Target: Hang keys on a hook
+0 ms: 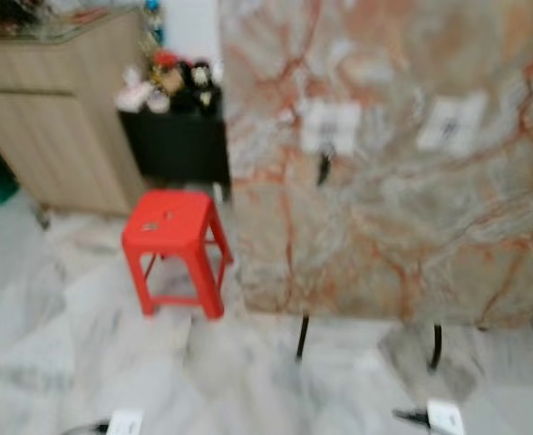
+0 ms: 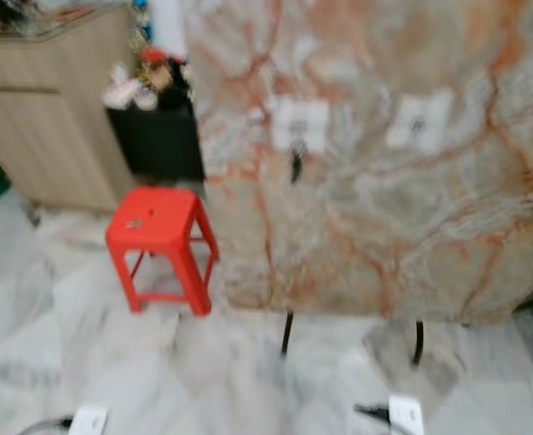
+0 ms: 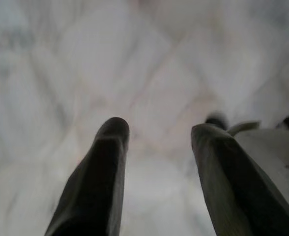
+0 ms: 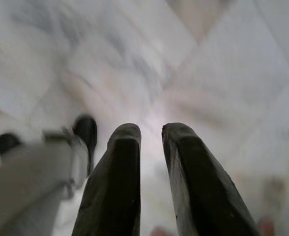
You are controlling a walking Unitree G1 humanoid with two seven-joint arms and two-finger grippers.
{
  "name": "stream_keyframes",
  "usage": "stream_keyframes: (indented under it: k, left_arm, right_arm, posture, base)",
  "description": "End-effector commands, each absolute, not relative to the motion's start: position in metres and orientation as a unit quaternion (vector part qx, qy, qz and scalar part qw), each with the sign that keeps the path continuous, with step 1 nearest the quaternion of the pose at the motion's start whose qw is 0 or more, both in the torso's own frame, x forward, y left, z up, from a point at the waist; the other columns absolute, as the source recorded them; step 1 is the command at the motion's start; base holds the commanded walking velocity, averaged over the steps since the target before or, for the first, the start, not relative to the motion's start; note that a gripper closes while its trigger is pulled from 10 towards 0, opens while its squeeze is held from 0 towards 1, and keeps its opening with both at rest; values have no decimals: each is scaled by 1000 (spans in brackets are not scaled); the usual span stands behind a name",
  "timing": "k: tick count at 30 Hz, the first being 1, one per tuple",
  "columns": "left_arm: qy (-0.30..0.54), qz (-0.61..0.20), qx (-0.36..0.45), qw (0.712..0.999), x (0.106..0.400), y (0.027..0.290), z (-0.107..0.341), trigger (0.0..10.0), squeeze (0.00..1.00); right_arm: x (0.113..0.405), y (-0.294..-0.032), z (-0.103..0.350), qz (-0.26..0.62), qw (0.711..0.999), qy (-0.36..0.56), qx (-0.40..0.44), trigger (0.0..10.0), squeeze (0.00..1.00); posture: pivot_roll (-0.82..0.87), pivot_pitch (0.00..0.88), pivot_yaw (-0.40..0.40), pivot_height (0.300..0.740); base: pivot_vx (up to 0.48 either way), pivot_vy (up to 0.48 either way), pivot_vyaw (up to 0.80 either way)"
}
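Note:
Two white hook plates are stuck on a marble-patterned slab: the left plate (image 1: 331, 125) and the right plate (image 1: 450, 120). A small dark object (image 1: 323, 168) hangs just under the left plate; blur keeps me from telling if it is the keys. Both arms hang low over the pale marble floor. In the left wrist view my left gripper (image 3: 159, 129) is open, fingers wide apart with nothing between them. In the right wrist view my right gripper (image 4: 152, 130) is open by a narrow gap and holds nothing.
A red plastic stool (image 1: 173, 246) stands on the floor left of the slab. Behind it is a black cabinet (image 1: 178, 145) with small items on top, and a wooden cabinet (image 1: 62, 109) further left. Two thin black legs (image 1: 301, 337) show under the slab.

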State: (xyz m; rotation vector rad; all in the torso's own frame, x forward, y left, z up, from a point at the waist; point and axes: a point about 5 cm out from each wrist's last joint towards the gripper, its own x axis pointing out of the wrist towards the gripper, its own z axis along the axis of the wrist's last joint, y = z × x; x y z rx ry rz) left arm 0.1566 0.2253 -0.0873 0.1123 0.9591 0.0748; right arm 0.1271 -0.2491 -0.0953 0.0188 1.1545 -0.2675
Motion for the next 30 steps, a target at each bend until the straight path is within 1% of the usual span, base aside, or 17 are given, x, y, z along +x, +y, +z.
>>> stream_keyframes:
  k: [1,30]
  left_arm:
    - [462,49,56,884,156,234,-86,10000,0]
    - [460,54,52,885,157,234,-85,10000,0]
  right_arm:
    - [135,-245,-94,-124,837,533,17,10000,0]
    - [137,-245,-93,-125,839,530,16,10000,0]
  posture:
    - [65,0,-12,740]
    - [72,0,-18,740]
  base:
    - [0,480,-438]
    - [0,480,0]
